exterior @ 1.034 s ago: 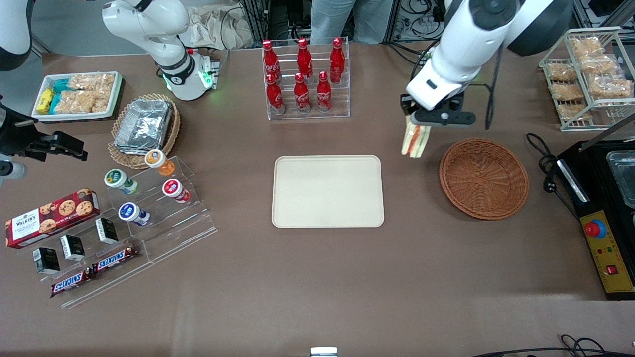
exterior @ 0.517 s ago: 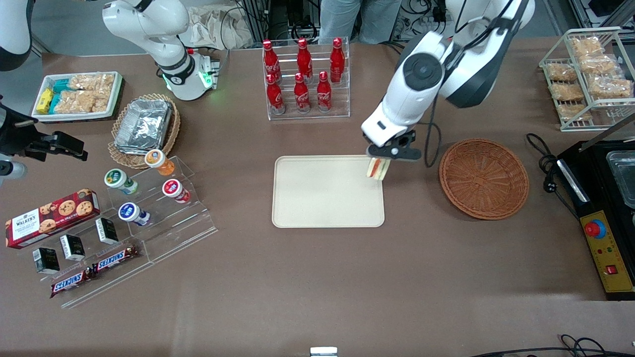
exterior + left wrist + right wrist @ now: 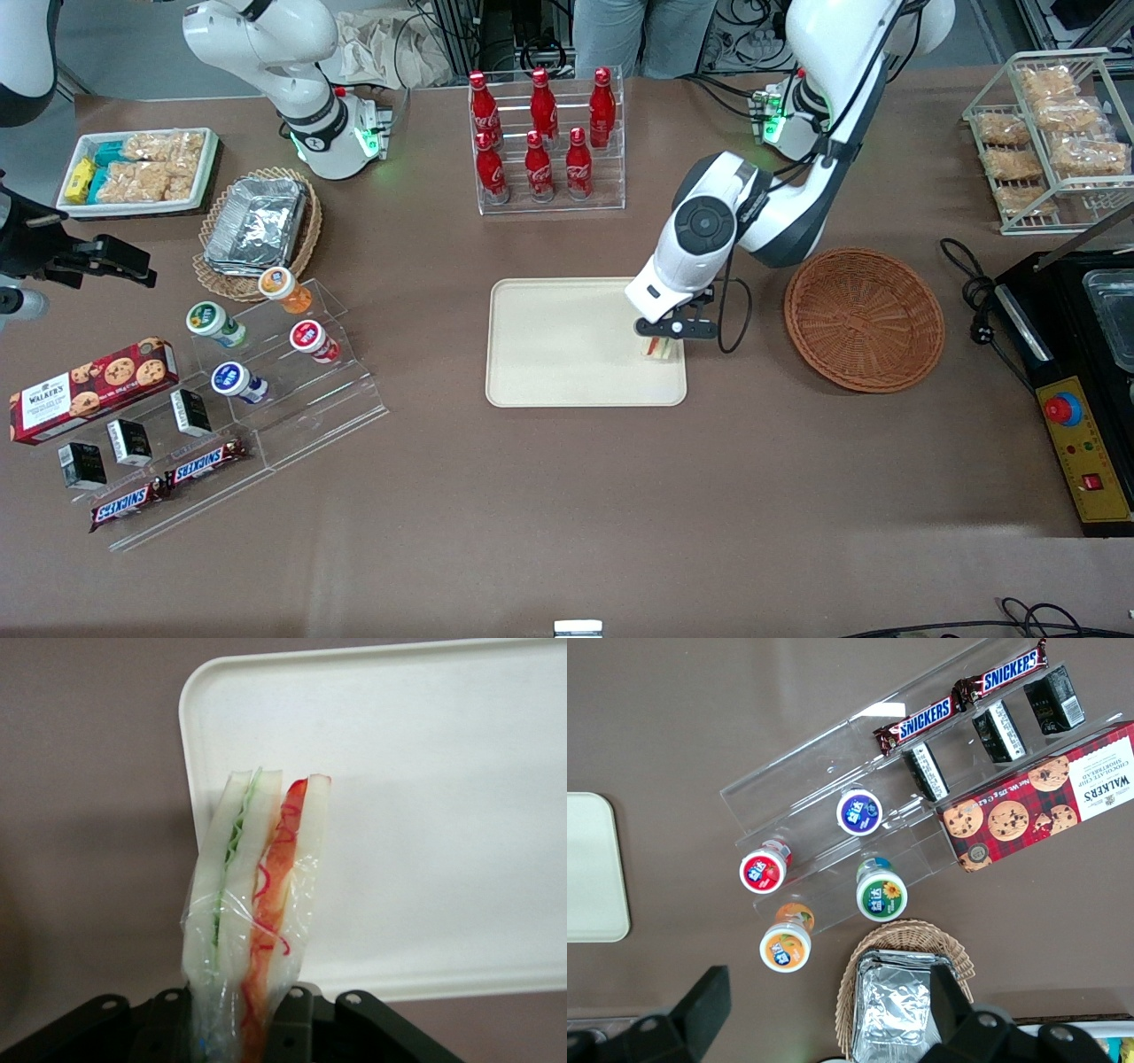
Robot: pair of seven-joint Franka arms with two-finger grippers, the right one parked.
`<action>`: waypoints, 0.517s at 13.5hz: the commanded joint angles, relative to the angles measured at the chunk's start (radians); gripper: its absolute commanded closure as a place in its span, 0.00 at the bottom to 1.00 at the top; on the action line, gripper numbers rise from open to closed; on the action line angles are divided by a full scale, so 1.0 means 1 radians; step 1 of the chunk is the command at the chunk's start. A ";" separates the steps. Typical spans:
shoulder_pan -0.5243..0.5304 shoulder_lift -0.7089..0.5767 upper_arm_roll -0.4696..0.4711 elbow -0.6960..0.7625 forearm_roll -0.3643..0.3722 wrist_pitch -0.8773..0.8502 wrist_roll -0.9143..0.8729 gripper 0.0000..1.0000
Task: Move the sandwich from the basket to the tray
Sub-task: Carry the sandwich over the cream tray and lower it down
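Tool (image 3: 663, 341) w/ sandwich (image 3: 660, 347) moved from beside basket (image 3: 864, 319) down over tray (image 3: 567, 354) edge.

Woven wicker basket (image 3: 864, 319), matt tray (image 3: 567, 346)

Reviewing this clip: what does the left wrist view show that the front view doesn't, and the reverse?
Only the left wrist view shows the clear wrap on the sandwich and its separate green and red filling layers. Only the front view shows the basket, empty, toward the working arm's end of the table. Both show the gripper shut on the sandwich, over the tray.
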 commanded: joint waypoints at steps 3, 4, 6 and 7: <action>-0.007 0.080 0.001 0.038 0.039 0.008 -0.048 1.00; -0.009 0.088 0.001 0.038 0.039 0.008 -0.048 1.00; -0.009 0.094 0.000 0.036 0.039 0.016 -0.053 1.00; -0.010 0.102 0.000 0.035 0.039 0.017 -0.062 1.00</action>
